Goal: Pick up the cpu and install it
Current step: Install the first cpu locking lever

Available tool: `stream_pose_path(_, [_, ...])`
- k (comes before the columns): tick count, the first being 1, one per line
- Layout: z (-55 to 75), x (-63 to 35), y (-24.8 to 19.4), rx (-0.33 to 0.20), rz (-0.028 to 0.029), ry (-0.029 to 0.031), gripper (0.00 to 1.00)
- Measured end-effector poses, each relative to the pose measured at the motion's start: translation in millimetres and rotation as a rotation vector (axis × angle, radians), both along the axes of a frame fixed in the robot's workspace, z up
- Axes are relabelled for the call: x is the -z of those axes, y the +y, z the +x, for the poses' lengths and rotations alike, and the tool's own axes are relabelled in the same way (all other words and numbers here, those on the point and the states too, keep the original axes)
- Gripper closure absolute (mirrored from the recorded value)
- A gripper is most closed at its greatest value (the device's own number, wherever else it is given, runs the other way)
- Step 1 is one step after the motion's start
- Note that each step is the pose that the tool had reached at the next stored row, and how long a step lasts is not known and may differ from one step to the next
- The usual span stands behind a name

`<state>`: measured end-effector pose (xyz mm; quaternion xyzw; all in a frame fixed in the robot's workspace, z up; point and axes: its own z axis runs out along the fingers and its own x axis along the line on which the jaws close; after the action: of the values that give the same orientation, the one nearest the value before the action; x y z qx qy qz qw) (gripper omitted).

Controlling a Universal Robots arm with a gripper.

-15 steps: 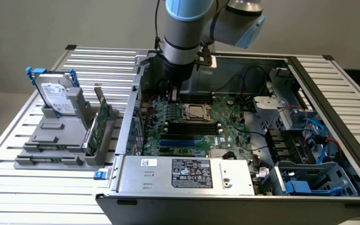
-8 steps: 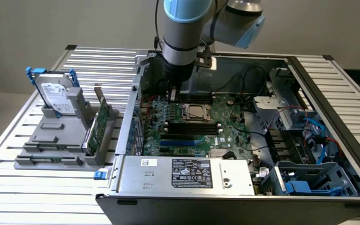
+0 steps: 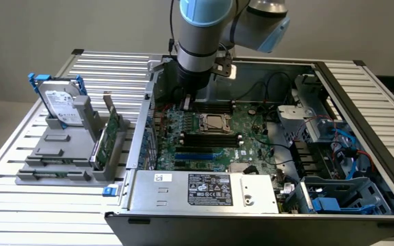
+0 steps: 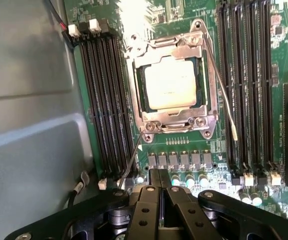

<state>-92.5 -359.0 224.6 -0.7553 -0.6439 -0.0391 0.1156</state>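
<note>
While the hand (image 4: pixel 159 172) hangs closed and empty above the motherboard (image 4: pixel 283 60), the cpu (image 4: pixel 171 80) sits in its socket (image 4: pixel 181 50).
Placement appears done; a socket lever (image 4: pixel 223 102) looks unlatched, so clamping seems outstanding.

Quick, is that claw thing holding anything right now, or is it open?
Gripper: closed, holding nothing; the cpu sits in its socket.
</note>
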Motion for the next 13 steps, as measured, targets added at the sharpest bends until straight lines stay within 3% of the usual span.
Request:
stream_pose_path(2, [-0.4, 0.1, -0.1, 0.006, 0.0066, 0.0198, 0.89])
stream_pose_path(5, [-1.3, 0.0, -0.2, 0.02, 0.0122, 0.0365, 0.89])
stream_pose_path(13, [-2.9, 0.0, -0.1, 0.076, 0.0243, 0.0539, 0.89])
